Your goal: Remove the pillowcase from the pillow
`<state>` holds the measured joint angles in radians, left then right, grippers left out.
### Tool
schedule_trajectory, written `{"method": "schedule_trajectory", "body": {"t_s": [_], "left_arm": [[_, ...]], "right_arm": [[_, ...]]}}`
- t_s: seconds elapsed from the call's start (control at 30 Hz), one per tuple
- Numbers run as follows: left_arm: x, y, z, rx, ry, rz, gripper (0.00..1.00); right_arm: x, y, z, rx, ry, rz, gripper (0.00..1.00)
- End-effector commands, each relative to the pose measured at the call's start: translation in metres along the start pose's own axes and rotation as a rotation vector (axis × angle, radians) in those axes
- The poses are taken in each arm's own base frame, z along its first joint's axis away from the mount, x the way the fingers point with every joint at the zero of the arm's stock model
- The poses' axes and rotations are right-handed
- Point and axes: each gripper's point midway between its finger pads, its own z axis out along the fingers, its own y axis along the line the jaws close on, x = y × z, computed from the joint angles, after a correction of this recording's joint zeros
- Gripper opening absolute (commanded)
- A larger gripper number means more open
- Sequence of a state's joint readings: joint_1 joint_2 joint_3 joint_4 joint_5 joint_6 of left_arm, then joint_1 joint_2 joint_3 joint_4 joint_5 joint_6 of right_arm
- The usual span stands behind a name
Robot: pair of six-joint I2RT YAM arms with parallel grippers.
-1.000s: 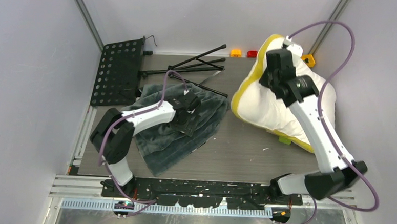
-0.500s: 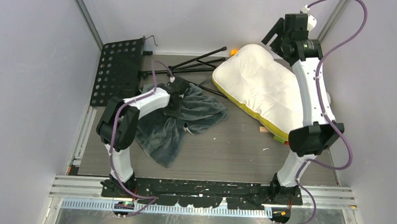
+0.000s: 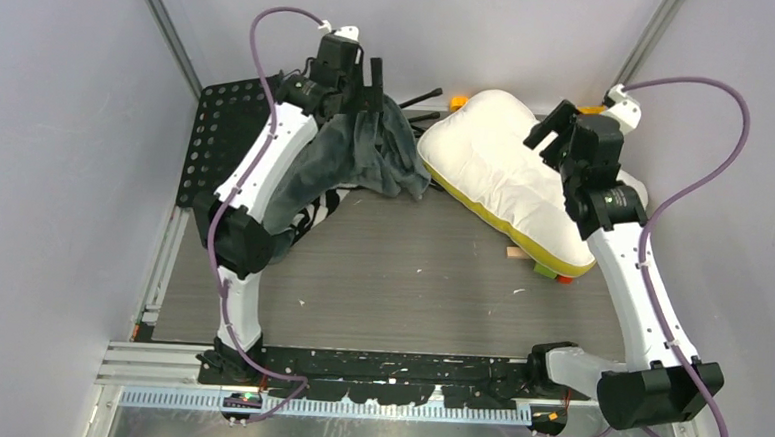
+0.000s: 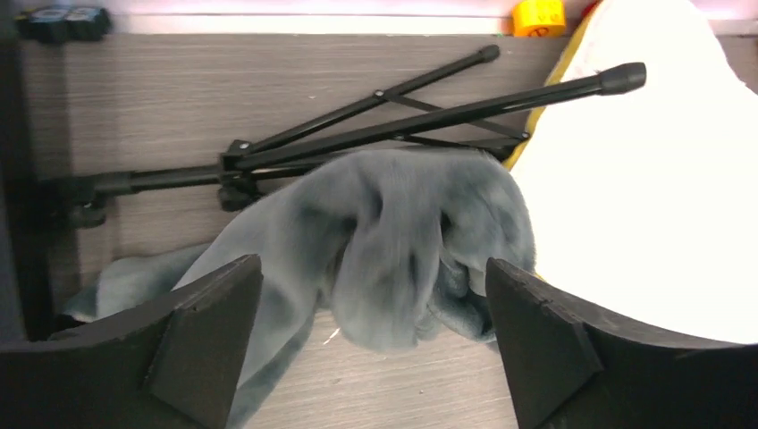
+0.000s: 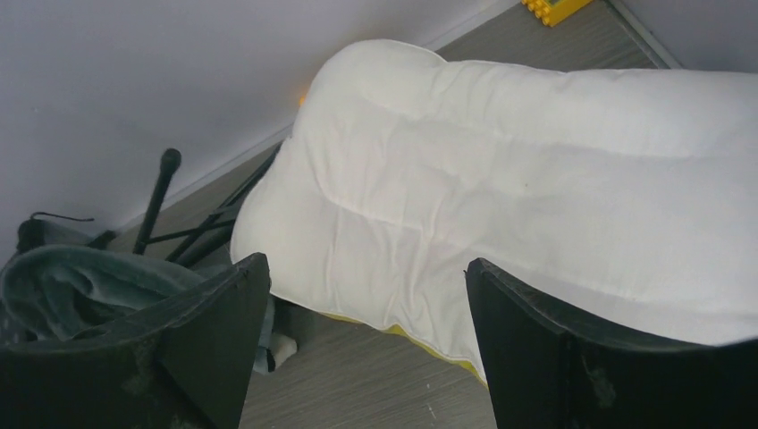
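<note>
Our left gripper [image 4: 371, 266] hangs wide open above the pillowcase [image 3: 367, 157], which is heaped just left of the pillow [image 3: 497, 154] and touches it. The pillow lies bare on the table [image 3: 410, 280], with our right gripper [image 5: 366, 262] spread wide above it.

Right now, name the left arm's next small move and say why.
Probably draw the left gripper back toward its base. Its jaws stand open and empty, the pillowcase lies heaped below over the black stand legs, and the pillow sits bare beside it, so the case looks already off. The right gripper, above the pillow, is open too.
</note>
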<state>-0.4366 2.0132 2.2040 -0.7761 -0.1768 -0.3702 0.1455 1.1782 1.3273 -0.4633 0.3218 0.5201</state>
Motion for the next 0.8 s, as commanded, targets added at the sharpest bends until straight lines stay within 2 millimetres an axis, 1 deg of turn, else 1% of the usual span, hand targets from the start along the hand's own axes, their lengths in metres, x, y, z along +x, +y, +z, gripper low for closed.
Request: {"method": "schedule_trajectory", "body": {"t_s": [0.0, 0.07, 0.1, 0.2, 0.23, 0.3, 0.33, 0.37, 0.4, 0.43, 0.47, 0.5, 0.57, 0.63, 0.67, 0.7, 0.77], "left_arm": [[0.016, 0.038, -0.031, -0.133, 0.059, 0.001, 1.0], [0.026, 0.047, -0.051, -0.133, 0.03, 0.009, 1.0], [0.026, 0.051, -0.062, -0.126, -0.006, 0.01, 1.0], [0.038, 0.067, -0.095, -0.12, -0.115, 0.001, 1.0], [0.045, 0.072, -0.102, -0.119, -0.148, 0.001, 1.0], [0.051, 0.082, -0.118, -0.111, -0.265, -0.001, 1.0], [0.06, 0.088, -0.12, -0.113, -0.305, 0.024, 1.0], [0.064, 0.095, -0.124, -0.121, -0.365, 0.043, 1.0], [0.073, 0.106, -0.125, -0.153, -0.405, 0.054, 1.0], [0.089, 0.119, -0.121, -0.2, -0.421, 0.072, 1.0], [0.093, 0.13, -0.121, -0.24, -0.441, 0.092, 1.0], [0.098, 0.14, -0.119, -0.278, -0.435, 0.121, 1.0], [0.111, 0.159, -0.106, -0.338, -0.378, 0.147, 1.0], [0.123, 0.172, -0.094, -0.37, -0.335, 0.144, 1.0], [0.129, 0.178, -0.091, -0.395, -0.325, 0.137, 1.0], [0.132, 0.182, -0.09, -0.41, -0.33, 0.141, 1.0], [0.145, 0.187, -0.086, -0.405, -0.348, 0.161, 1.0]], "right_arm": [[0.005, -0.012, 0.005, -0.008, -0.08, -0.061, 0.85], [0.014, -0.022, 0.005, 0.013, -0.082, -0.074, 0.85], [0.022, -0.028, 0.006, 0.024, -0.078, -0.079, 0.84], [0.033, -0.037, 0.005, 0.028, -0.098, -0.075, 0.81], [0.036, -0.041, 0.005, 0.025, -0.108, -0.072, 0.81], [0.047, -0.048, 0.004, 0.022, -0.119, -0.087, 0.8], [0.052, -0.052, 0.005, 0.023, -0.123, -0.107, 0.8], [0.056, -0.058, 0.005, 0.032, -0.129, -0.133, 0.8], [0.061, -0.063, 0.006, 0.042, -0.129, -0.158, 0.8], [0.065, -0.069, 0.006, 0.057, -0.125, -0.188, 0.83], [0.07, -0.073, 0.006, 0.063, -0.117, -0.223, 0.88], [0.073, -0.076, 0.007, 0.062, -0.115, -0.252, 0.9], [0.082, -0.076, 0.01, 0.021, -0.127, -0.318, 0.9], [0.098, -0.078, 0.012, -0.031, -0.119, -0.423, 0.91], [0.103, -0.083, 0.013, -0.023, -0.128, -0.437, 0.91], [0.104, -0.089, 0.015, 0.004, -0.151, -0.413, 0.91], [0.116, -0.098, 0.02, 0.021, -0.161, -0.387, 0.91]]}}
